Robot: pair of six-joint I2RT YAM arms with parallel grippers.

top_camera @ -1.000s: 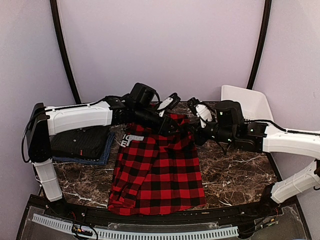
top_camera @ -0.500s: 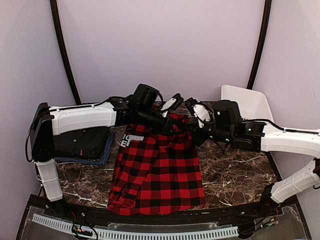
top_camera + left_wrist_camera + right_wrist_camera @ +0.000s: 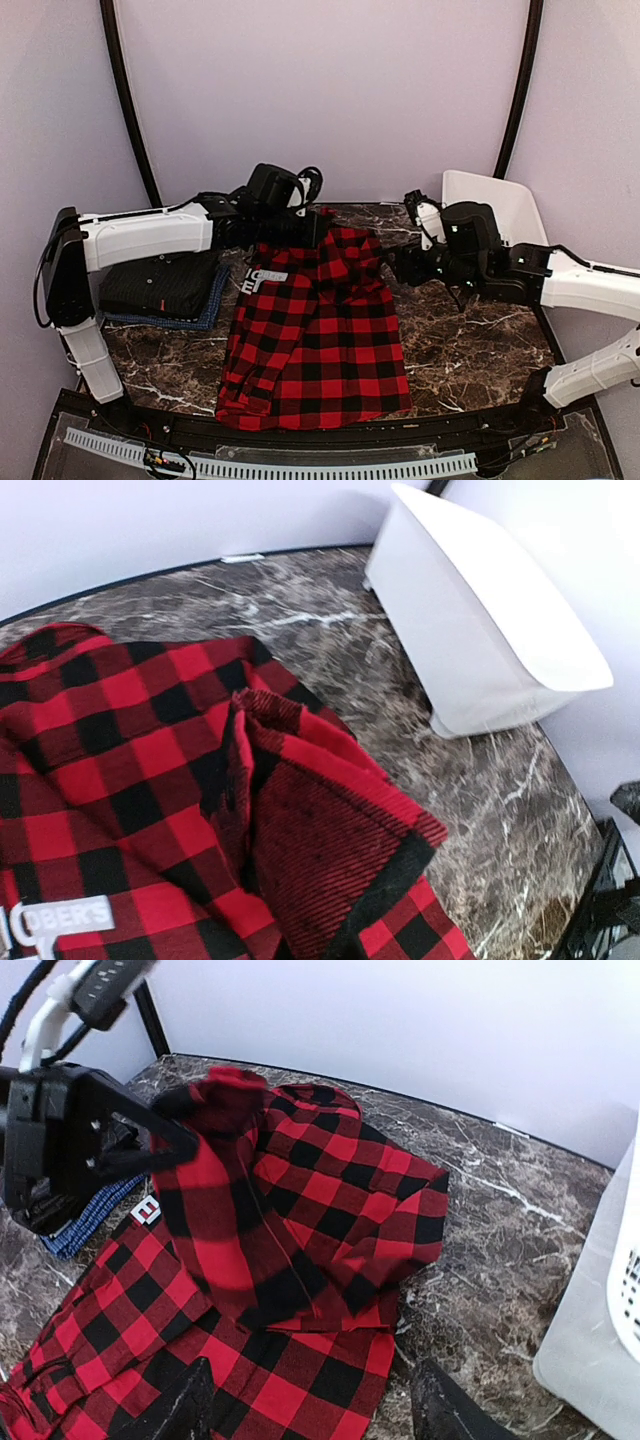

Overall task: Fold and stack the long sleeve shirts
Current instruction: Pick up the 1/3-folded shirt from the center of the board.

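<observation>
Red-and-black checked shirt (image 3: pixel 315 330), top view: spread on marble table (image 3: pixel 470 340), far edge pinched in closed left gripper (image 3: pixel 316 228). Left wrist: cloth doubled over, white basket (image 3: pixel 480 620) beyond. Right wrist: right gripper (image 3: pixel 312 1388) jaws apart, empty, above shirt.

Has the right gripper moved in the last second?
Yes. In the top view the right gripper has pulled back rightward, away from the checked shirt and nearer the white basket, jaws now open.
</observation>
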